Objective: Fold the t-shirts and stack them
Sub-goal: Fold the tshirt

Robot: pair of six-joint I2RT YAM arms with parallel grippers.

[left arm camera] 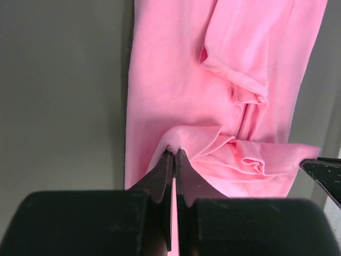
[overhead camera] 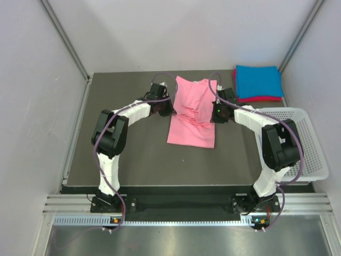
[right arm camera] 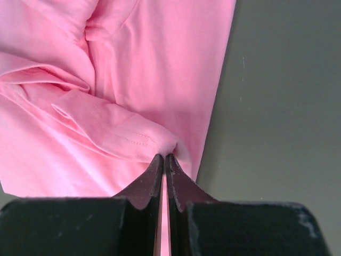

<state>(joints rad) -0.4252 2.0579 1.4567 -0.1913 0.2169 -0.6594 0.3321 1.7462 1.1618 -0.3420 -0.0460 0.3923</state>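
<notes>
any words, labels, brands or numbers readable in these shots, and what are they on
No text can be read in any view.
The pink t-shirt is plain, with no print or tag showing.
The blue t-shirt is plain.
The white basket has no label visible.

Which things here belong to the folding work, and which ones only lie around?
For the job:
- pink shirt, pinched by left gripper and right gripper
- blue shirt, folded on top of red shirt

Lying about:
- white basket
</notes>
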